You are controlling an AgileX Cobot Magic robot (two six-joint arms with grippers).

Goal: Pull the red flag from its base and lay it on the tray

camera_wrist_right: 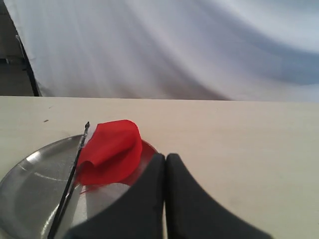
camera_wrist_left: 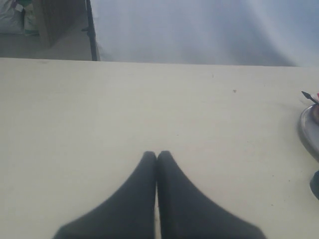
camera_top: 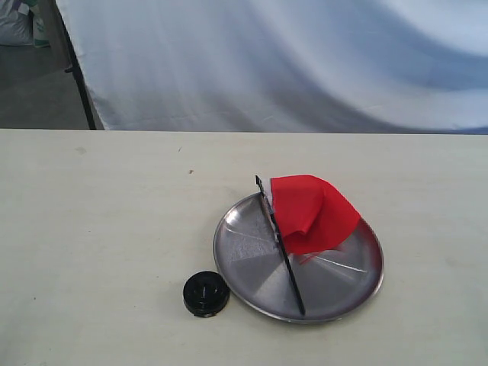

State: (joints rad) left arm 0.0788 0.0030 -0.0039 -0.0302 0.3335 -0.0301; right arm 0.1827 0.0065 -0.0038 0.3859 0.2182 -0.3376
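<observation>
The red flag (camera_top: 313, 212) lies on the silver tray (camera_top: 252, 282), its cloth crumpled and its black stick (camera_top: 282, 248) slanting across the metal. Left of the tray, the black base (camera_top: 206, 293) stands alone on the table. Neither gripper shows in the exterior view. In the right wrist view my right gripper (camera_wrist_right: 165, 157) is shut on nothing, just beside the tray (camera_wrist_right: 30, 184) and the flag (camera_wrist_right: 112, 149). My left gripper (camera_wrist_left: 157, 154) is shut and empty over bare table, with the tray's rim (camera_wrist_left: 306, 132) and the stick's tip (camera_wrist_left: 308, 95) at the frame edge.
A white cloth backdrop (camera_top: 290, 61) hangs behind the table's far edge. A dark stand leg (camera_top: 80, 84) rises at the back left. The pale tabletop (camera_top: 99, 213) stretches wide around the tray and base.
</observation>
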